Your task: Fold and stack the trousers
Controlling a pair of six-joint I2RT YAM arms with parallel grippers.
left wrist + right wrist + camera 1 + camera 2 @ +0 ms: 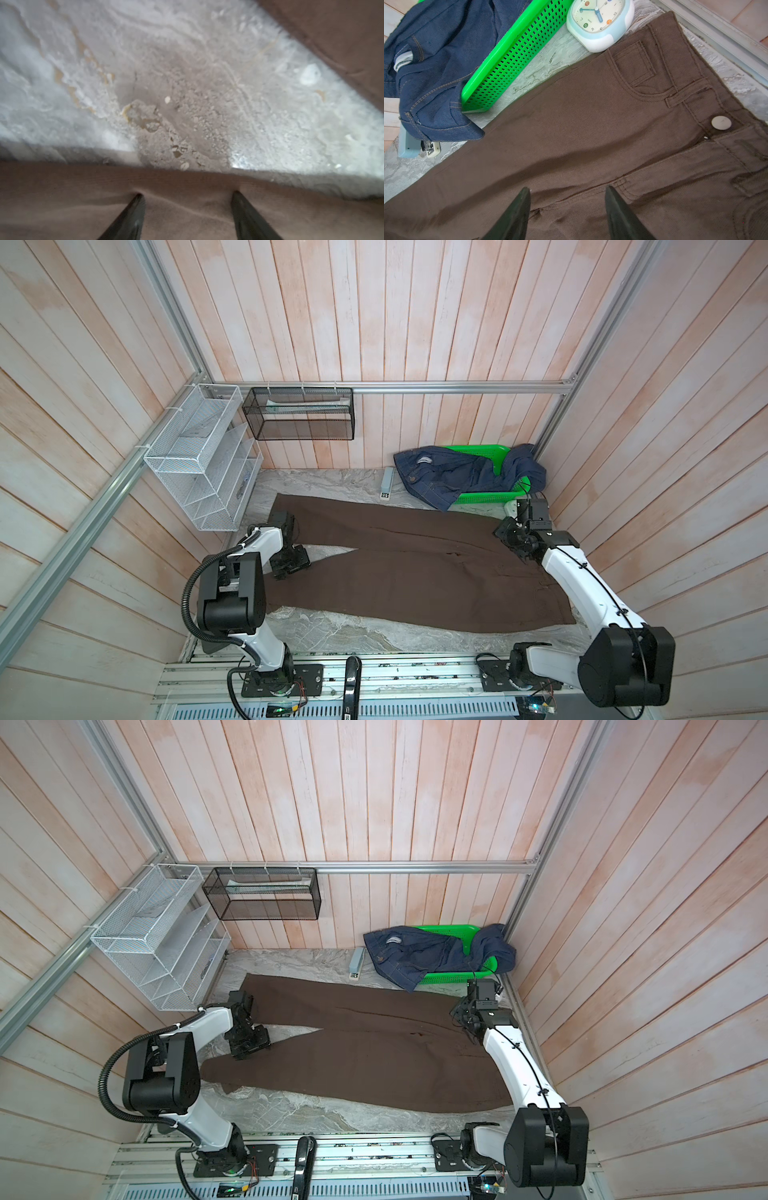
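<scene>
1. The trousers point(415, 572) lie flat and unfolded across the surface point(353, 635). The waist is at the right edge, and the two legs splay in a narrow V toward the left edge.
2. The cloth looks like soft matte twill. I judge it light and limp, so it will sag from any pinch and keep no shape of its own.
3. The waistband point(693, 66), the seams and the hems are thicker. They should give a firmer, less slippery hold than the open panels.
4. The left tool point(187, 193) has its fingers spread. The tips sit on the inner edge of one leg, with bare surface beyond, and nothing is pinched.
5. The right tool point(568, 187) is also spread. It hangs over the front near the fly, below the pale button point(721, 123), and holds nothing.
6. Best holds are probably a leg hem on the left and the waistband on the right, each pinched through both layers. A single lift point would likely bunch the cloth.
7. The clock point(600, 22) and the green basket point(508, 58) stand just beside the waist at the far right corner. Dragged cloth could snag on them.
</scene>
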